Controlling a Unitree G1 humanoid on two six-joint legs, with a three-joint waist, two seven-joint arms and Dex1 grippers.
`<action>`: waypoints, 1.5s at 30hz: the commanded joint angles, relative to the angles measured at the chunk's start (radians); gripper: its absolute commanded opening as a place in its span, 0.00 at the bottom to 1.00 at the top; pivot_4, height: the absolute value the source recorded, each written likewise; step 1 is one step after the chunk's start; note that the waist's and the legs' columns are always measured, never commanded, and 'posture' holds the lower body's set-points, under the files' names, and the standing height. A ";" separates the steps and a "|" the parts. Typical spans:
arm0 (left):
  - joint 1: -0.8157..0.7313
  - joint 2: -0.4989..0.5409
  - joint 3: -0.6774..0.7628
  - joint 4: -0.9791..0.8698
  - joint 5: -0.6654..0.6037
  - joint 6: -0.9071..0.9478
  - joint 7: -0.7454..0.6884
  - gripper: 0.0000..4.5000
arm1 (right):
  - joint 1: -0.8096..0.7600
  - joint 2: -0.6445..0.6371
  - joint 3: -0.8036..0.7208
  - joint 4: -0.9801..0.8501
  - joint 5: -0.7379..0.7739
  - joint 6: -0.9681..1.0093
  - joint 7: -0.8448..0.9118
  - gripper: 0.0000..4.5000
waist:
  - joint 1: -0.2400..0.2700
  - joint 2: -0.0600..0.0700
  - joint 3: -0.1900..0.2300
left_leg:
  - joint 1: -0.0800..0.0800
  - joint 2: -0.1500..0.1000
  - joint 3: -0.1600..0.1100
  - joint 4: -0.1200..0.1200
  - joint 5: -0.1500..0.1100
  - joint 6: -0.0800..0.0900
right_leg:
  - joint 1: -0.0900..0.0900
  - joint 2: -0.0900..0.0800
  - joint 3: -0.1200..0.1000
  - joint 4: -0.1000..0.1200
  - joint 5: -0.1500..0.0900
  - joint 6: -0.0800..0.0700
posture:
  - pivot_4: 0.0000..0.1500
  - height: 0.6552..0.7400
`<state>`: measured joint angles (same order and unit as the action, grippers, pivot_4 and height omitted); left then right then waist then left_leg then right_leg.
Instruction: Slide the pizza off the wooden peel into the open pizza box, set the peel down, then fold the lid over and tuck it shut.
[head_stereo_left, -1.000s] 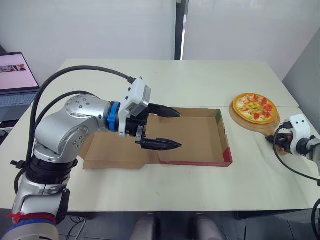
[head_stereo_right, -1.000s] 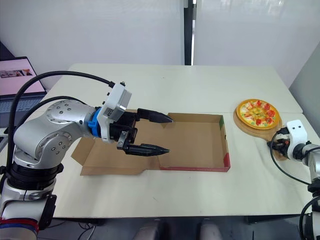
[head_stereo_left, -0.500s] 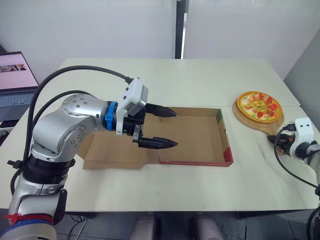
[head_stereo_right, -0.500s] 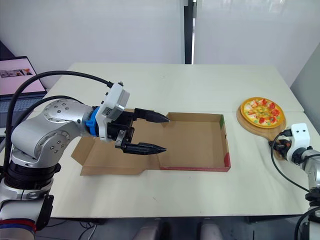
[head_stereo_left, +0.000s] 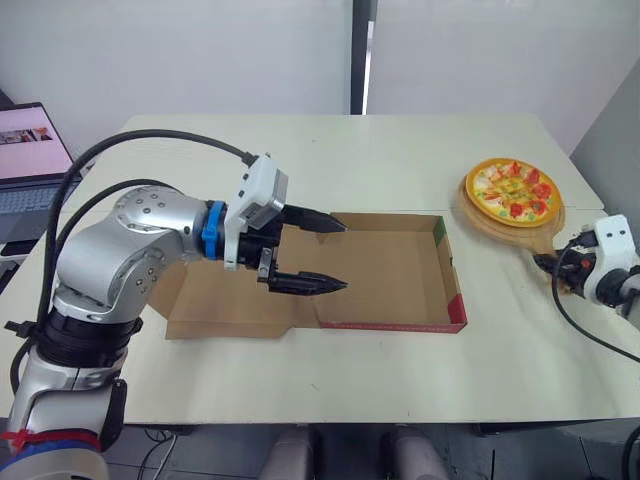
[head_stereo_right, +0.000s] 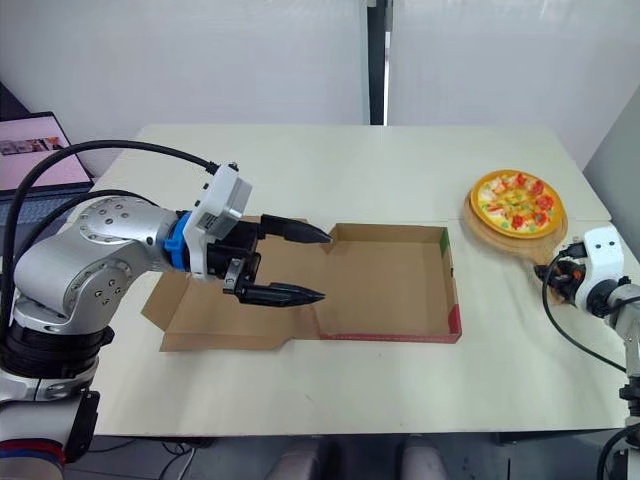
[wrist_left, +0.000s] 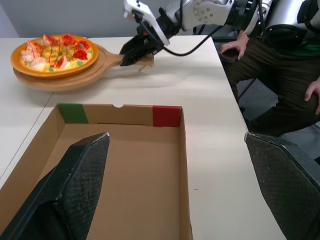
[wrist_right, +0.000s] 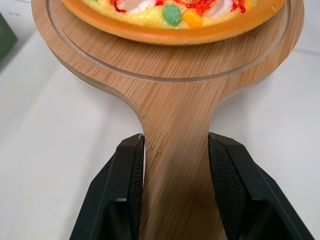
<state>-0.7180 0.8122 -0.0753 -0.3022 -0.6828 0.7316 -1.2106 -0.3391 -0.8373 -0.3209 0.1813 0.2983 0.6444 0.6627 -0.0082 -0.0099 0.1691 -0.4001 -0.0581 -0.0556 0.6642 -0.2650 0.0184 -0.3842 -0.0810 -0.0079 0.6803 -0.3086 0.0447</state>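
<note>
A cream table (head_stereo_left: 400, 150) holds an open cardboard pizza box (head_stereo_left: 390, 275) at its centre, with the lid (head_stereo_left: 220, 310) lying flat to the left. The box is empty.

The pizza (head_stereo_left: 511, 188) sits on the round wooden peel (wrist_right: 170, 95) at the far right of the table, only a small gap from the box. The right gripper (wrist_right: 176, 150) is clamped on the peel's handle, one black finger on each side. The peel is lifted a little off the table.

The left gripper (head_stereo_left: 345, 255) hovers over the left part of the box, fingers spread wide and holding nothing.

Risks, as a judgement:
- Held only by its handle, the loaded peel could twist or dip, and the pizza could slide off short of the box.
- The peel's edge could catch the box's right wall and push the box.
- The left gripper could block the pizza's landing spot.

Behind the table is a white wall (head_stereo_left: 200, 50). An open laptop (head_stereo_left: 30, 160) stands at the far left, and a seated person (wrist_left: 280, 75) is beyond the right edge.
</note>
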 joint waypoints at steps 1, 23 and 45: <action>0.012 0.034 0.050 0.004 0.003 -0.020 -0.012 1.00 | -0.017 -0.058 -0.052 -0.139 0.045 0.005 0.040 0.36 | -0.001 0.000 0.000 | 0.000 0.000 0.000 0.000 0.000 0.000 | 0.000 0.000 0.000 0.000 0.000 0.000 | 1.00 0.86; 0.117 0.157 0.127 0.012 0.014 -0.026 -0.021 1.00 | 0.007 -0.189 0.085 -0.400 0.067 0.024 0.249 0.36 | 0.003 0.000 0.000 | -0.001 0.000 0.000 0.000 -0.001 0.001 | -0.001 -0.001 0.000 0.000 0.000 0.000 | 1.00 0.86; 0.129 0.165 0.101 0.003 0.045 -0.035 -0.041 1.00 | 0.001 -0.247 0.163 -0.349 -0.098 -0.251 0.328 0.36 | 0.003 0.000 0.001 | -0.001 0.000 0.000 0.000 0.000 0.001 | -0.001 -0.001 0.000 0.000 0.000 0.000 | 1.00 0.86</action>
<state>-0.5881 0.9608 0.0160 -0.2712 -0.6400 0.7115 -1.2437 -0.3007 -1.0648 -0.1217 -0.1490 0.1949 0.4339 0.9937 -0.0053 -0.0100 0.1696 -0.4010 -0.0579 -0.0559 0.6640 -0.2653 0.0189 -0.3855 -0.0818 -0.0081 0.6803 -0.3086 0.0447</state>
